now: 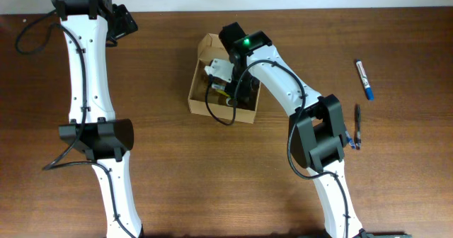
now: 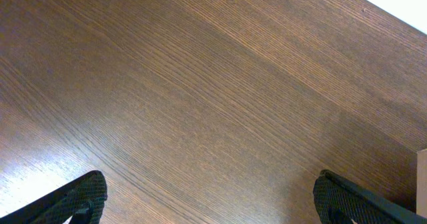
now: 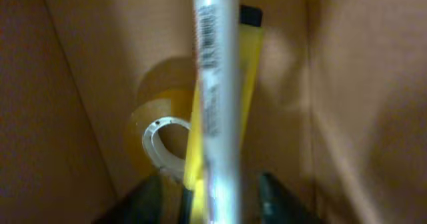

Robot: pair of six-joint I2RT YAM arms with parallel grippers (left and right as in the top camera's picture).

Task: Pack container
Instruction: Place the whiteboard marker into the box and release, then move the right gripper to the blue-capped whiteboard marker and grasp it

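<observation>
The container (image 1: pixel 200 89) is a tan cardboard box, open, at the table's middle back. My right gripper (image 1: pixel 238 82) reaches down into it. In the right wrist view the gripper (image 3: pixel 208 184) is open, its fingers standing apart on either side of a silver-white marker (image 3: pixel 217 84). The marker lies over a yellow pen-shaped item (image 3: pixel 252 57) and beside a roll of clear tape (image 3: pixel 157 134) on the container's floor (image 3: pixel 100 71). My left gripper (image 1: pixel 122 22) is open and empty over bare wood at the back left, and it also shows in the left wrist view (image 2: pixel 210 187).
A blue-and-white marker (image 1: pixel 364 78) and a dark pen (image 1: pixel 357 125) lie on the table to the right of the container. The container's flap (image 1: pixel 209 45) stands open at its far end. The table is dark brown wood (image 2: pixel 200 84).
</observation>
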